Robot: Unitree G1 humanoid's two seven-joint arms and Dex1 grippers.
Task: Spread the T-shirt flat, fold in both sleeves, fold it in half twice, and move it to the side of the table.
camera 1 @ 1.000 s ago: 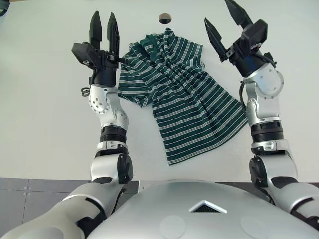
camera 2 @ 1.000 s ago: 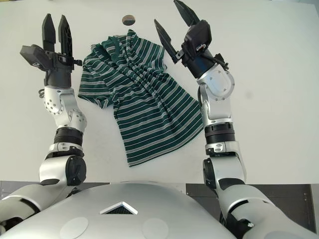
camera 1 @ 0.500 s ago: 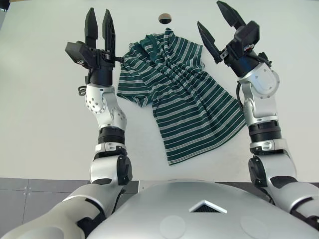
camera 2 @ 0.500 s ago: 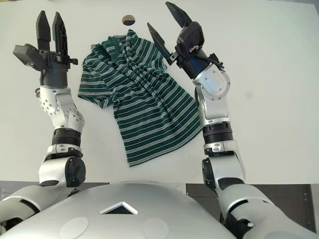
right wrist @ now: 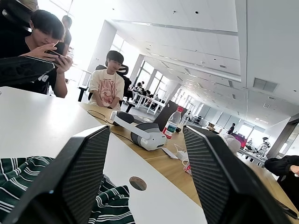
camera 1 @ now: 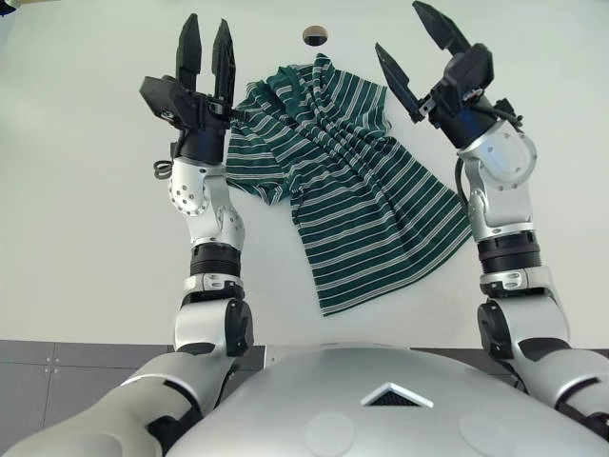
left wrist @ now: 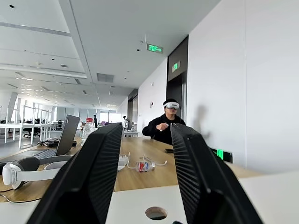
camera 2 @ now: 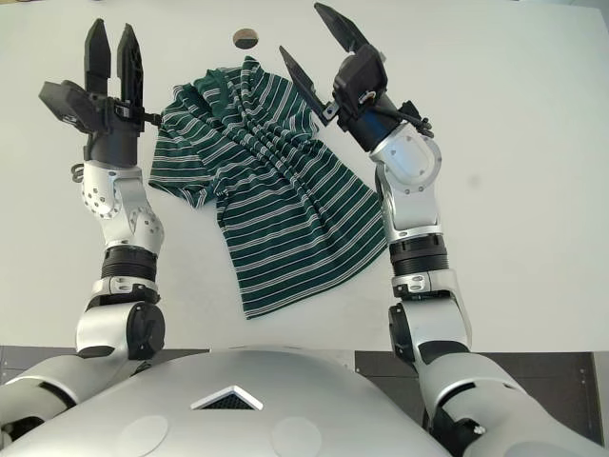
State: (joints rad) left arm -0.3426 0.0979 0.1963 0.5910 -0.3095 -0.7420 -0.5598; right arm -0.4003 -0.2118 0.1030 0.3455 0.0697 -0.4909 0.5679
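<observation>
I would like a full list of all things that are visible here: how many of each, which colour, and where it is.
T-shirt: one, dark green with white stripes, lying crumpled on the table between the two arms.
Table: one, white, under the T-shirt.
Round hole: one, dark, in the table top just beyond the T-shirt.
Wooden table: one, brown, behind the white table.
Laptop: one, grey, open on the wooden table.
Bottle: one, clear with a red cap, on the wooden table.
Left gripper: one, black, open, at the T-shirt's left side.
Right gripper: one, black, wide open, at the T-shirt's right side.
</observation>
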